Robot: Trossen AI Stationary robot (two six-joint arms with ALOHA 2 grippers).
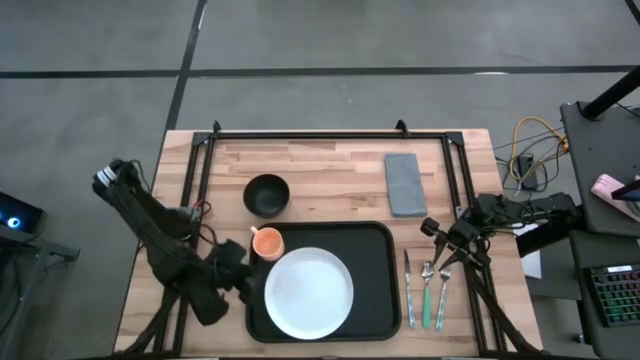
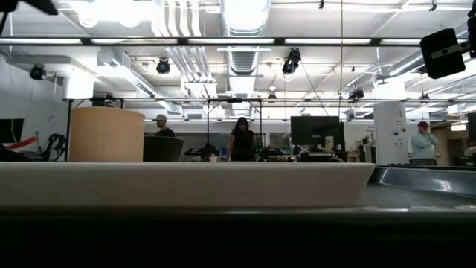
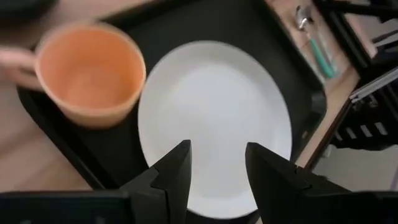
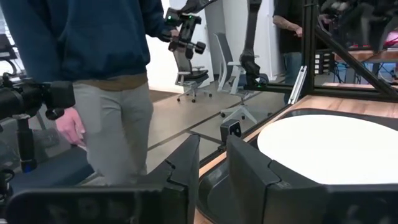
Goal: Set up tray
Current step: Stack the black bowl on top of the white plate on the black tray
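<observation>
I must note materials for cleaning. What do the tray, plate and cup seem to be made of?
Tray: probably plastic, black, matte, with a moulded low rim.
Plate: looks like ceramic or melamine, plain white, smooth; which one cannot be told.
Cup: likely plastic, orange, dull even surface, thick rim.

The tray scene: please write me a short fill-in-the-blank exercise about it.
1. The white plate lies on the black ____.
2. The orange cup stands beside the ____ bowl.
3. The grey napkin lies on the table, ____ the tray.

Missing words: tray; black; outside
</observation>
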